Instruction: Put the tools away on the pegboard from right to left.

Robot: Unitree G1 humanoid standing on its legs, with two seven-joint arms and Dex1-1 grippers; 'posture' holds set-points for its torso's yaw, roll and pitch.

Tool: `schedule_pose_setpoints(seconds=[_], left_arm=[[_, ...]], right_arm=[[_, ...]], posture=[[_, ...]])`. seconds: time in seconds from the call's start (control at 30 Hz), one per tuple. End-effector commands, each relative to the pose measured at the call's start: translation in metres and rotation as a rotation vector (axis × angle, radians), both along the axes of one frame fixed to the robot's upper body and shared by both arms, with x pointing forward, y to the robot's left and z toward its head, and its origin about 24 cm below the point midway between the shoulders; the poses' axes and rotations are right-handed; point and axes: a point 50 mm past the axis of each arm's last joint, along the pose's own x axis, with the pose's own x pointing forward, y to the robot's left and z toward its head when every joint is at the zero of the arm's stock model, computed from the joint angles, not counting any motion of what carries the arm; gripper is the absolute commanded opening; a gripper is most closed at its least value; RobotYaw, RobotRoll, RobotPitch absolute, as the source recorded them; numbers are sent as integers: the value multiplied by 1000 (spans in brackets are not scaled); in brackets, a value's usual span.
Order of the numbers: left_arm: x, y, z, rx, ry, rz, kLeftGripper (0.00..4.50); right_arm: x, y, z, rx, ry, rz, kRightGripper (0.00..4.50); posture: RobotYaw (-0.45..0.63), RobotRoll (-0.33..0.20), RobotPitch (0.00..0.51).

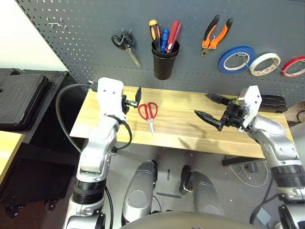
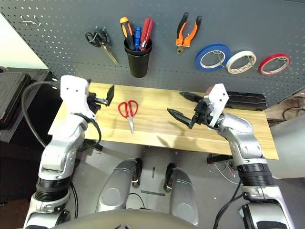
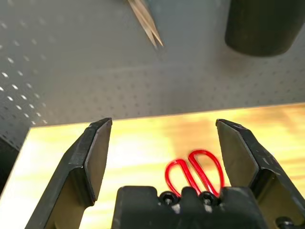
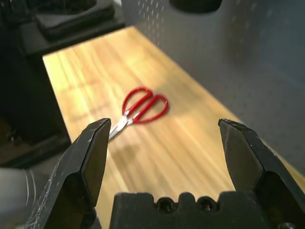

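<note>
— Black fingers first: how do the two pincers stand?

— Both spread wide with nothing between them. The left gripper (image 1: 132, 98) hovers over the desk's left end, near the back edge; the right gripper (image 1: 212, 108) hangs over the right half, its fingers pointing toward the middle.

— And the tool left to stow?

— The red-handled scissors (image 1: 149, 114) lie flat on the wooden desk (image 1: 181, 129), left of centre, just beside the left gripper and well apart from the right one. So the left arm is nearer, I judge.

— Which way do they run?

— Long axis goes roughly back to front: red loops toward the pegboard (image 1: 190, 43), closed steel blades pointing at the front edge, tipped slightly rightward. From the left gripper they sit to its right and a little forward.

— How do they look?

— Small, two glossy red loop handles side by side, thin pale blades shut.

— And the board?

— The cream-white tape roll (image 1: 265, 63), the orange-and-black-handled pliers (image 1: 215, 33) and the black-and-orange-handled screwdriver (image 1: 154, 32), standing in the black cup (image 1: 164, 60), are already up. A bare hook (image 1: 57, 22) waits at the far upper left.
</note>
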Motion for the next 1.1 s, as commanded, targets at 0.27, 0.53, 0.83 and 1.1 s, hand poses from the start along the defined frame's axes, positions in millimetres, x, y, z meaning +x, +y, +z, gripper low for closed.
schedule_pose_setpoints(seconds=[0.27,0.53,0.83,1.1], left_arm=[[2,-5,-56,106,255,76,4467],[13,-7,-69,99,294,121,4467],[32,-4,-73,98,296,182,4467],[50,0,-79,96,297,231,4467]], right_arm=[[-11,8,-33,-175,124,21,4500],[-13,11,-49,-240,161,29,4500],[-15,18,-53,-266,174,40,4500],[-21,26,-58,-278,186,33,4500]], posture=[[289,0,289],[274,0,323],[252,0,340],[235,0,342]])
